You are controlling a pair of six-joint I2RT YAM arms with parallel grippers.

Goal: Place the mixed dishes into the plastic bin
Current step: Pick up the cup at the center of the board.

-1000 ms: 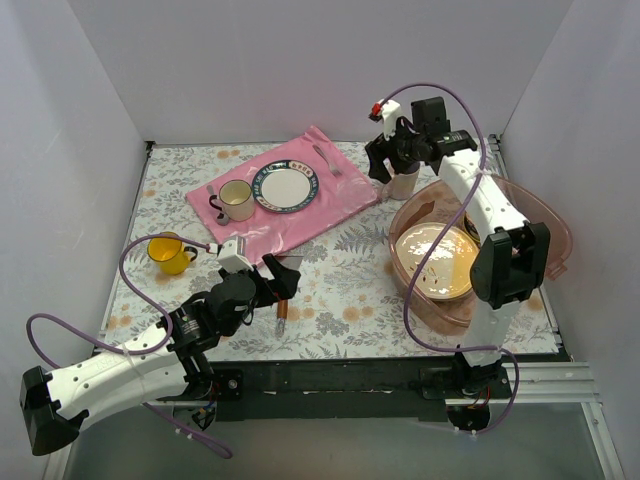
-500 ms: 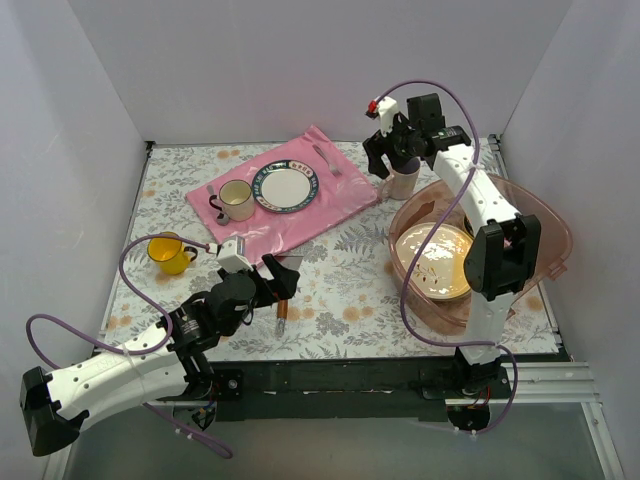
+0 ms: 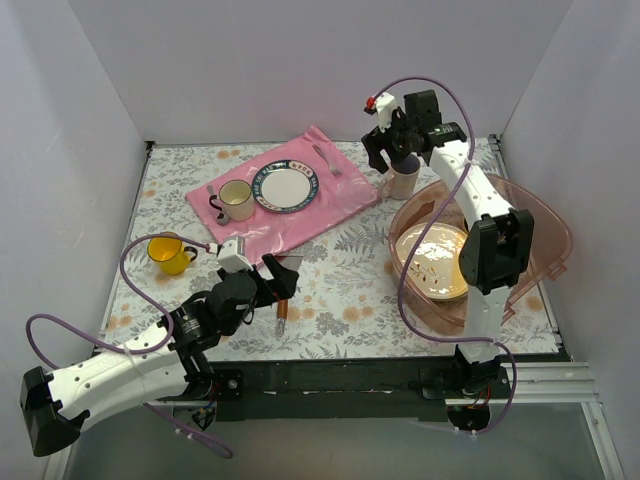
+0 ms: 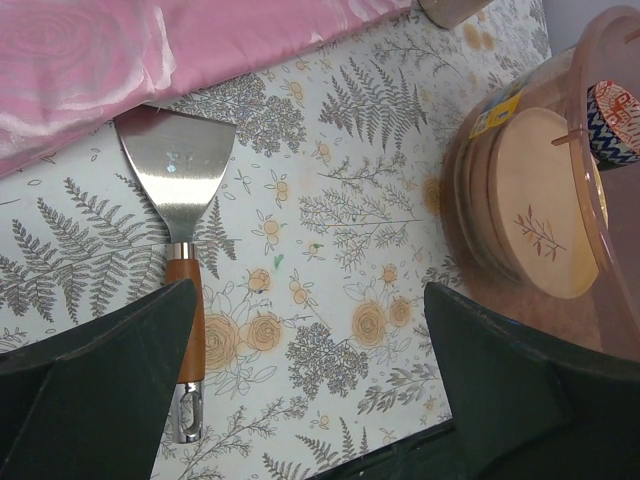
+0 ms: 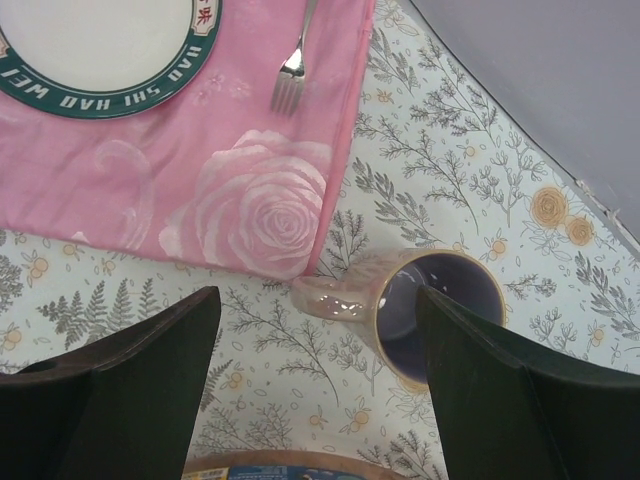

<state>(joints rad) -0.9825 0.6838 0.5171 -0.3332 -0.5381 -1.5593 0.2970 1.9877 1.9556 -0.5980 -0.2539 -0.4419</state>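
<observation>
A pinkish mug with a dark purple inside point(image 3: 403, 183) stands upright on the floral cloth between the pink mat and the plastic bin point(image 3: 555, 215). My right gripper point(image 3: 390, 155) hangs open just above it. In the right wrist view the mug point(image 5: 440, 310) sits by the right finger, and its handle lies between the fingers of the open gripper point(image 5: 315, 330). The bin holds stacked cream plates point(image 3: 432, 262), also seen in the left wrist view point(image 4: 530, 200). A yellow mug point(image 3: 170, 252) stands at the left. My left gripper point(image 3: 278, 278) is open and empty point(image 4: 308, 300).
A pink mat point(image 3: 290, 215) at the back carries a white plate with a dark rim point(image 3: 286, 187), a cream mug point(image 3: 235, 199) and a fork point(image 3: 325, 158). A wooden-handled spatula point(image 3: 283, 290) lies under my left gripper and shows in the left wrist view point(image 4: 175, 180). White walls enclose the table.
My right gripper has shifted slightly left and back above the pinkish mug. The left arm has not moved.
</observation>
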